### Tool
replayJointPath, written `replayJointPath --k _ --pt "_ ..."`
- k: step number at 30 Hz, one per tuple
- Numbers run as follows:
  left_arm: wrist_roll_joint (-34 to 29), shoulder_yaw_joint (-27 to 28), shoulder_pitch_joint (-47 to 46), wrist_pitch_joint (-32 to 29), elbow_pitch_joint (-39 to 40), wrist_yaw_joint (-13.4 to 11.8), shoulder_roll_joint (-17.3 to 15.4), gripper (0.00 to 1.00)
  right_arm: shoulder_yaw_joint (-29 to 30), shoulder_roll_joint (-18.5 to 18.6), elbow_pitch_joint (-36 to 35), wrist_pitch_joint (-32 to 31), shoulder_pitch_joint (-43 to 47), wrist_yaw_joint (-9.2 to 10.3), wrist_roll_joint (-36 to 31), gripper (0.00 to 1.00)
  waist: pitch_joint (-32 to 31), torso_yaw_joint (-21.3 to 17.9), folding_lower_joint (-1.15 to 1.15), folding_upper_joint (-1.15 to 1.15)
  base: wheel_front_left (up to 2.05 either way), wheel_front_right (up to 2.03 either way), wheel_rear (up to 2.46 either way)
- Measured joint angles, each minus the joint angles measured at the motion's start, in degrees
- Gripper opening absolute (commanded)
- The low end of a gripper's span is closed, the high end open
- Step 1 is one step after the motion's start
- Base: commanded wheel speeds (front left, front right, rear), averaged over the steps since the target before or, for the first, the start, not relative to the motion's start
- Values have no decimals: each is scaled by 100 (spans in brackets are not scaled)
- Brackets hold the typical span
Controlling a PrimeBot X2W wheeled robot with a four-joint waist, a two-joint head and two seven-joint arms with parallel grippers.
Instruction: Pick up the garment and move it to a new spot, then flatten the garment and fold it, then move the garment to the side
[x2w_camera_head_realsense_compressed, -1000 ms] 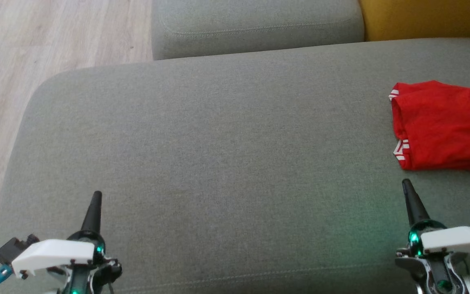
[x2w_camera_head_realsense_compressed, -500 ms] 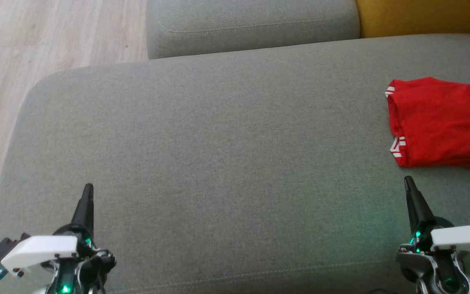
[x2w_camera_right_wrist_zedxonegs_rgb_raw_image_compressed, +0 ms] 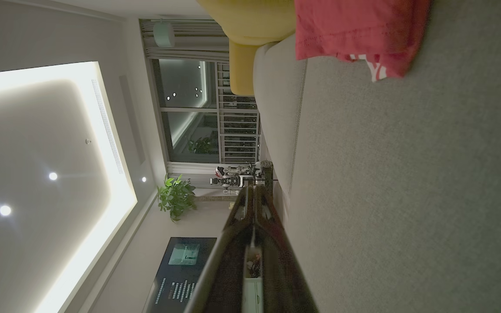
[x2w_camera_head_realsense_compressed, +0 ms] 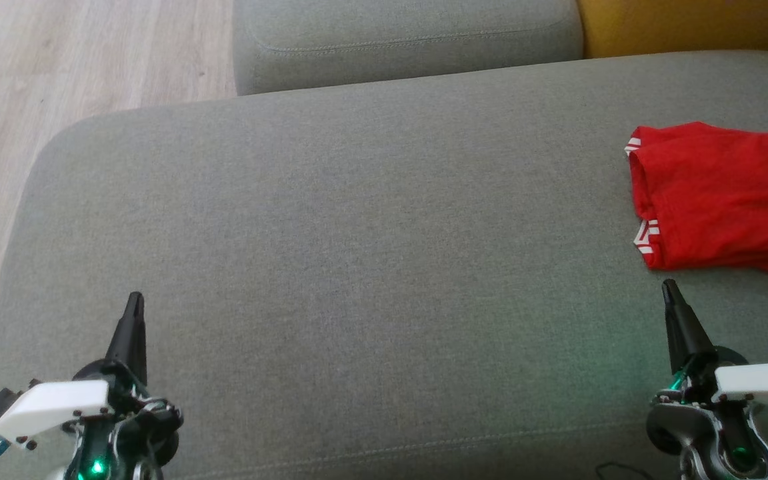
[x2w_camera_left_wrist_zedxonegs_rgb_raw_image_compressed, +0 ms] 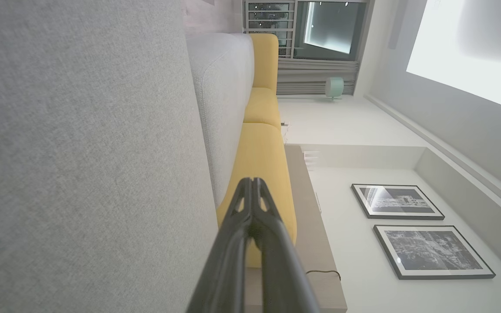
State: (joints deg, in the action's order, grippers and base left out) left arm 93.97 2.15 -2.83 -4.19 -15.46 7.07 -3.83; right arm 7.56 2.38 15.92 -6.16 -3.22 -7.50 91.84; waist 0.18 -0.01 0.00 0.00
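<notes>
The garment (x2w_camera_head_realsense_compressed: 724,197) is red with white-striped cuffs and lies folded at the right side of the grey sofa cushion (x2w_camera_head_realsense_compressed: 357,267); its right part runs out of the head view. It also appears at the top of the right wrist view as the garment (x2w_camera_right_wrist_zedxonegs_rgb_raw_image_compressed: 355,30). My right gripper (x2w_camera_head_realsense_compressed: 669,287) is shut and empty, its tip just in front of the garment's near edge, not touching it. My left gripper (x2w_camera_head_realsense_compressed: 134,299) is shut and empty at the lower left, far from the garment. The wrist views show both pairs of fingers pressed together: left gripper (x2w_camera_left_wrist_zedxonegs_rgb_raw_image_compressed: 252,181), right gripper (x2w_camera_right_wrist_zedxonegs_rgb_raw_image_compressed: 252,189).
A second grey cushion (x2w_camera_head_realsense_compressed: 404,40) sits behind the seat, with a yellow cushion (x2w_camera_head_realsense_compressed: 684,27) beside it at the back right. Wooden floor (x2w_camera_head_realsense_compressed: 57,73) lies off the cushion's left edge. Wide bare cushion surface spreads between the two grippers.
The whole head view has shifted slightly, so the camera moved. The garment lies as before and both grippers stay shut.
</notes>
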Motion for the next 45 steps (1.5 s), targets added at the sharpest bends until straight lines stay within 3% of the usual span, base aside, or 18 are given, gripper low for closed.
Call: replayJointPath --k 45 --pt "-13 70 -1 -78 -3 0 44 0 0 0 0 0 0 0 0 0 0 1 0 0 0 0 0"
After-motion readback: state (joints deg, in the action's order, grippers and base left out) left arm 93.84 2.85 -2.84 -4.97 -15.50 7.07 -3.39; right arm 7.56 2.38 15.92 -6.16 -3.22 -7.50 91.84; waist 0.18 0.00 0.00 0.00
